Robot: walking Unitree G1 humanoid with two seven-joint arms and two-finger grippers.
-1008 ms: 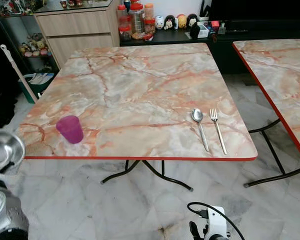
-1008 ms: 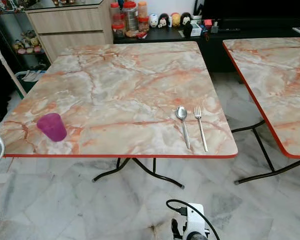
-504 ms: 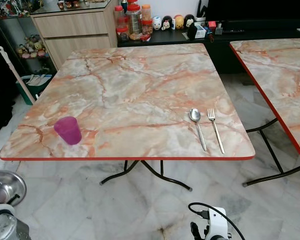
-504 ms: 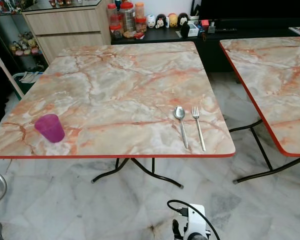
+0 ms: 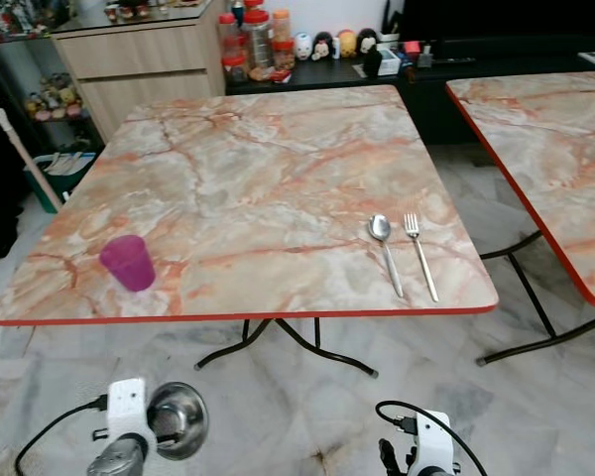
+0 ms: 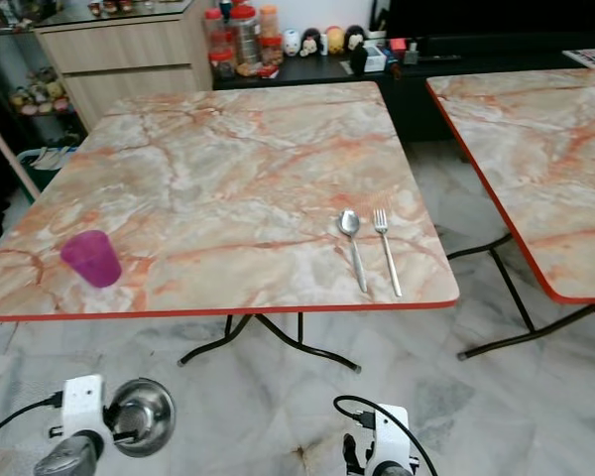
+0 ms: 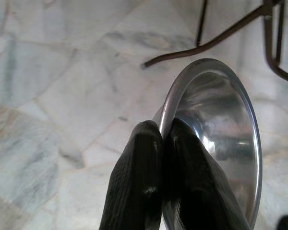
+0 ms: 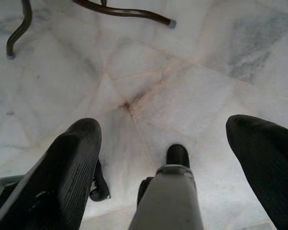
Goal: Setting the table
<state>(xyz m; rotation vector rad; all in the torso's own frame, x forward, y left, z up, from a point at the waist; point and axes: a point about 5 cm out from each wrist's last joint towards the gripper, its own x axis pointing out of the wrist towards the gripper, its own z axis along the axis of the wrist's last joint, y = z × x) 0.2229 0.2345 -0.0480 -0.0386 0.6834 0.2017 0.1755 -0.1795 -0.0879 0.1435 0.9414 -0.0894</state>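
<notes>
The marble table carries a purple cup near its front left edge and a spoon beside a fork at front right. Well above the floor, the left gripper pinches the steel bowl by its rim. The bowl is probably light, rigid and slippery, so a rim grip suits it. The right gripper hangs spread and empty.
</notes>
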